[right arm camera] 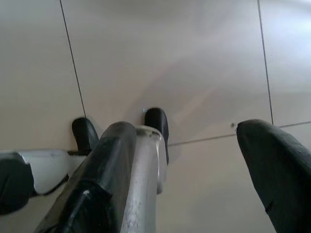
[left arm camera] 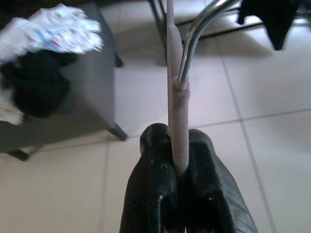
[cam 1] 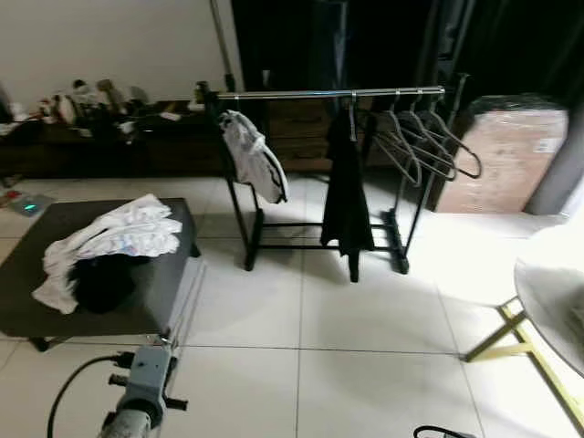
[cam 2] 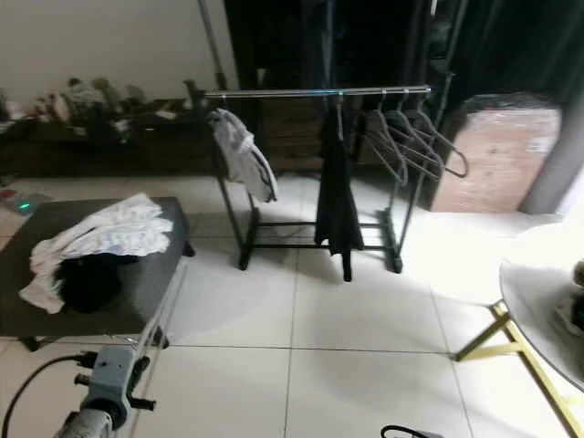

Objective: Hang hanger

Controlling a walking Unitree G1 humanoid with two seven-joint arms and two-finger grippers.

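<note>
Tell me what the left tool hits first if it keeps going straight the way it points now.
Probably the white tile floor: the left tool, shut on the hanger, points down at bare tiles beside the low dark table. The clothes rack's base lies farther on; depth is unclear.

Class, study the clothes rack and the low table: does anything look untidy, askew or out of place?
Yes. A white garment is slung over the left end of the rack rail rather than on a hanger. White and black clothes lie heaped on the low dark table. The left gripper holds a hanger not yet hung.
</note>
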